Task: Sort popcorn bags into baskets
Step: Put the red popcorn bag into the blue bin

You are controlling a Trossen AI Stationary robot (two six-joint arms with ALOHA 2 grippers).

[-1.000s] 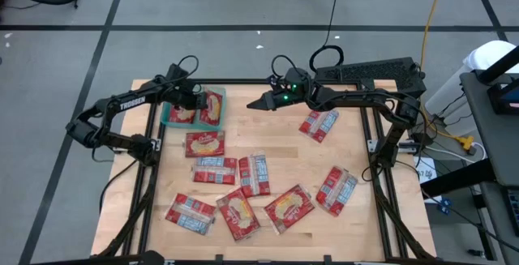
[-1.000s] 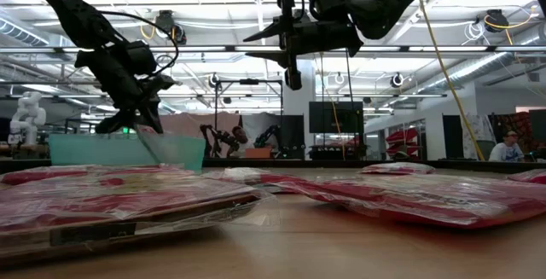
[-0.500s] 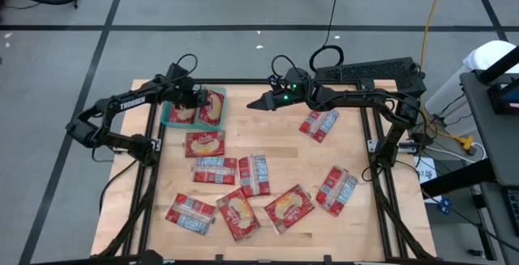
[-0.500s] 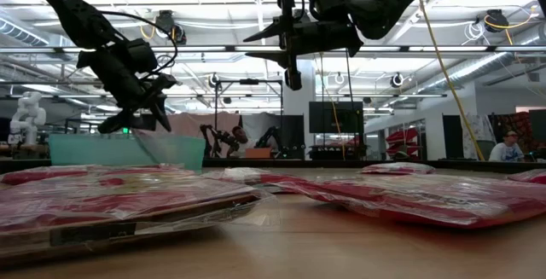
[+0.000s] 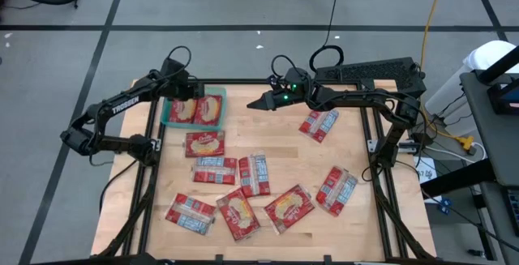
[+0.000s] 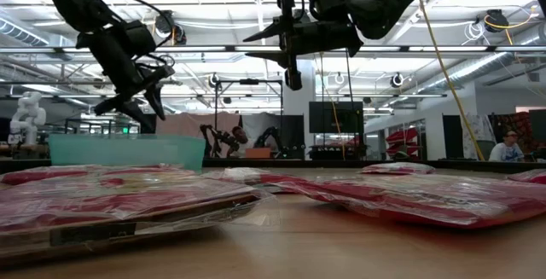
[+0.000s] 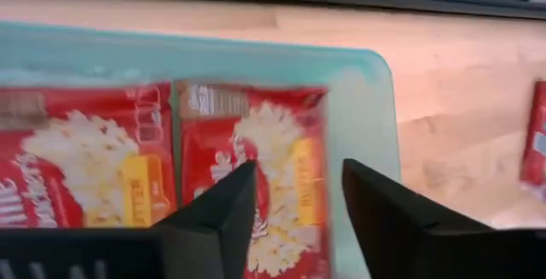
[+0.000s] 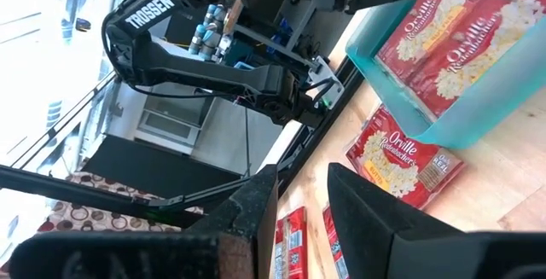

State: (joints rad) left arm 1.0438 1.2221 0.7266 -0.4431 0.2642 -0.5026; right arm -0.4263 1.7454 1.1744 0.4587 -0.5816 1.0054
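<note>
Glossy red popcorn bags (image 5: 195, 110) fill the teal basket (image 5: 166, 119) under the left claw (image 6: 136, 107), parted and empty.

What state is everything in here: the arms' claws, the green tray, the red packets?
Left gripper: open, empty, raised above the tray.
Right gripper: empty, parked high over the table's far edge.
Shallow teal-green plastic tray: holds two packets side by side.
Flat red popcorn packets: eight loose on the wooden table.
</note>
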